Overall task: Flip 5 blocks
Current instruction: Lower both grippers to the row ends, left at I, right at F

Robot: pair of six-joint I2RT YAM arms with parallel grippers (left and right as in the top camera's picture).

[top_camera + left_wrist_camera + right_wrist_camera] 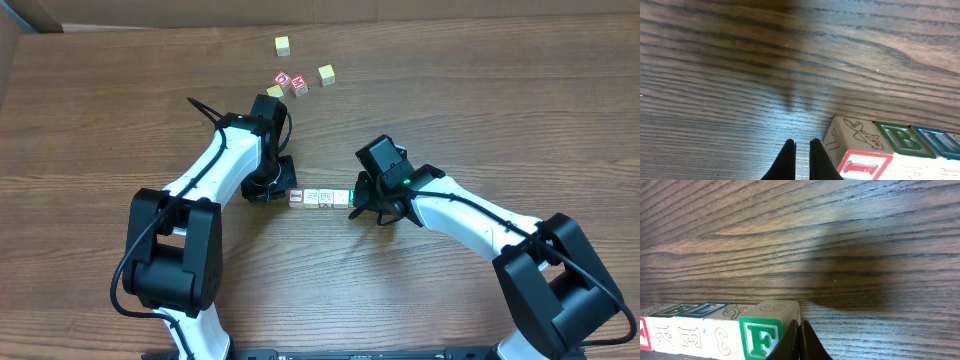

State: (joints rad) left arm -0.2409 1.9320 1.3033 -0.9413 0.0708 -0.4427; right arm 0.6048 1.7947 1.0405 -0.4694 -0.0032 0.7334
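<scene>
A: Begin at the left; how does the left gripper [801,151] stand?

B: Its two fingers are together, with only a dark slit between them and nothing in it; it sits low over the table [740,60], just beside the left end of the row of blocks [320,197]; I cannot tell if it touches that end.

A: And further back?

B: Near the far edge, well apart from the row, lie three yellow cubes [283,45] and two red-faced cubes [283,79], loosely scattered.

A: The row itself?

B: It lies in a straight line at the middle of the table, between the two grippers, each block against its neighbour; the red-and-white block [296,197] is at the left end; pale ones follow; the green F block [762,337] is at the right end, its printed face towards the right wrist camera.

A: And the right side?

B: The right gripper [800,341] has its fingers pressed together and holds nothing; the tips stand right at the outer face of the green F block; I cannot tell whether they touch it.
</scene>
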